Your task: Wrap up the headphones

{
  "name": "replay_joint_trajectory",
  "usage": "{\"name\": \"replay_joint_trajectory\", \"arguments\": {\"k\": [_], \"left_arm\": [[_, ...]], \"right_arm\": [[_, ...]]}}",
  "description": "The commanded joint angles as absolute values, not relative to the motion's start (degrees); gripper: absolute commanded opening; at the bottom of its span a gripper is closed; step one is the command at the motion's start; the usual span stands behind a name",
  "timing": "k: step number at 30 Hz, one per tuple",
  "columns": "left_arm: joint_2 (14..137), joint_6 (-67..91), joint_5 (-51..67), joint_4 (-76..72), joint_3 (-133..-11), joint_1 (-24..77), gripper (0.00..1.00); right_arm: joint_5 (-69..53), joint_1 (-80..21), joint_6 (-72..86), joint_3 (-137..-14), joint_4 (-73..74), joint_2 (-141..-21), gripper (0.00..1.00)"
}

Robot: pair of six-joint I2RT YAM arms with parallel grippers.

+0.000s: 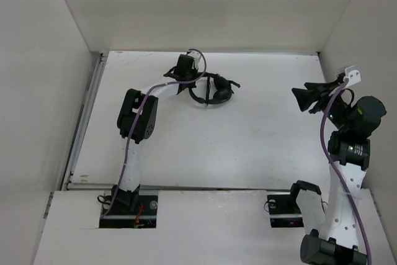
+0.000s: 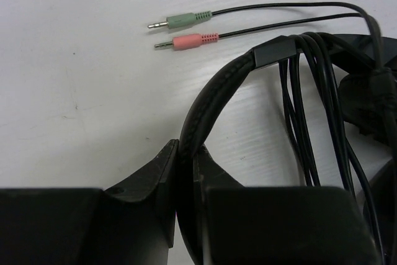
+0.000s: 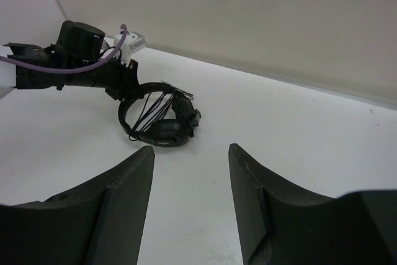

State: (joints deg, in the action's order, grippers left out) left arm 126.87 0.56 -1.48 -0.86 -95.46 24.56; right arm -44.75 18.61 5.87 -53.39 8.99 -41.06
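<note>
Located the headphones lying on the white table, in its far half, near the middle from left to right, near the back wall. Found the left gripper right at them, at the end of the left arm stretched out from the near edge. Confirmed in the left wrist view: left gripper clamped on the headband, both fingers pressed against the padded band with no gap. Noted several turns of the thin black cord looped across the headband just beside a short black sleeve on the band; number of turns not readable. Traced two loose cord ends away over the table to a green plug and a pink plug, lying side by side, close but apart, tips pointing left in that view. Made out one ear cup at the right edge, partly cut off. Placed the right gripper well apart from the headphones, held over the right side of the table and pointing toward them. Checked the right wrist view: right gripper with fingers apart, nothing between them but bare table; headphones visible beyond the gap, cord strands strung across the band.
</note>
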Motion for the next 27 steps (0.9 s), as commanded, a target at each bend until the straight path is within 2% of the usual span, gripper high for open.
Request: {"name": "replay_joint_trajectory", "arguments": {"k": [1,7,13,19,27], "left_arm": [[126.7,2.5,-0.2,-5.2,-99.2,23.8,0.06],[127.8,2.9,-0.1,-4.7,-99.1,22.7,0.23],[127.2,3.3,0.8,-4.0,-98.1,22.3,0.5],[123.9,4.0,1.2,-3.3,-96.0,21.6,0.62],[111.2,11.9,6.0,-1.2,-94.4,20.9,0.63]], "right_arm": [[-44.3,20.1,6.6,-53.5,10.4,-39.8,0.58],[-44.6,22.0,6.6,-53.7,12.0,-38.1,0.58],[-44.8,23.3,6.8,-53.4,12.7,-36.8,0.58],[-45.1,24.2,7.0,-52.6,12.8,-35.3,0.58],[-44.6,26.0,3.5,-49.0,15.6,-32.3,0.58]]}}
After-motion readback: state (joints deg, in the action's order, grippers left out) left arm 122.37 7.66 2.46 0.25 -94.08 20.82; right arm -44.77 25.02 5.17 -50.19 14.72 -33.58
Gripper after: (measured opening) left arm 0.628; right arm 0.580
